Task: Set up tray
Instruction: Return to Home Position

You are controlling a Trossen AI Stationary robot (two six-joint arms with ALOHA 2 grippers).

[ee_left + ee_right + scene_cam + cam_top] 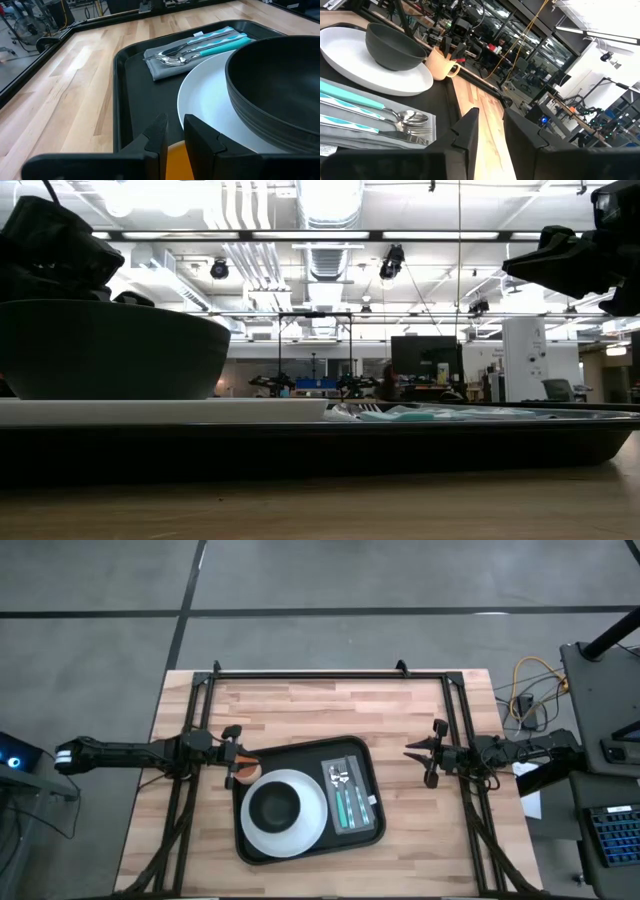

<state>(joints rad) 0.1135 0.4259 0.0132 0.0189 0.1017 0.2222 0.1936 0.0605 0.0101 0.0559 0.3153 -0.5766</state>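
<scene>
Round-cornered black tray [262,849] (raised rim)

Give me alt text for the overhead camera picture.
A black tray on a wooden table holds a white plate with a dark bowl, and cutlery on a grey napkin. The left end effector holds an orange cup at the tray's corner.

One black tray [304,802], one white plate [305,832], one dark bowl [275,806], one tan mug [439,64]. One grey napkin [352,800] bearing teal-handled cutlery [200,47], pieces too overlapped to count surely. Two grippers: left [232,752], right [420,759].
</scene>
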